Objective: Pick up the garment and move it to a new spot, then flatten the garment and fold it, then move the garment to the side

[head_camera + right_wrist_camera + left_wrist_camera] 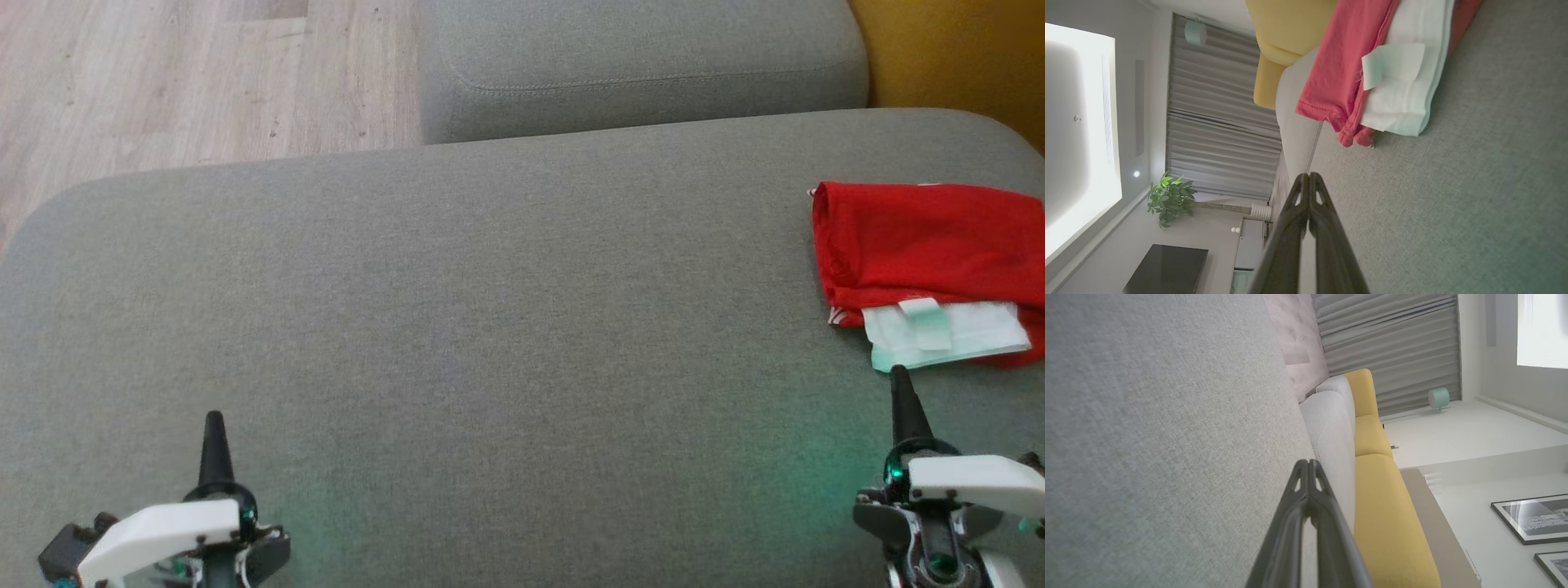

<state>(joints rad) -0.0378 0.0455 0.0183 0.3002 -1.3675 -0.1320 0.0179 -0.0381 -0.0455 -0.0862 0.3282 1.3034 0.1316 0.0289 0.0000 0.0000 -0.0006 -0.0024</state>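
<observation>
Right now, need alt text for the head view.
A folded red garment, a pale mint layer at its near edge, lies at the right of a grey sofa cushion. The right gripper points at it from just short, fingers shut; the left gripper, also shut, sits low left over bare cushion.

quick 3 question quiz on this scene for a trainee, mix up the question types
1. True or false: the left tool is holding the red garment.
2. Which is nearer the garment? A) left tool B) right tool C) both equally near
3. Fill in: on the grey cushion, the garment lies toward the robot's ____ side.
Key: 1 false; 2 B; 3 right
</observation>
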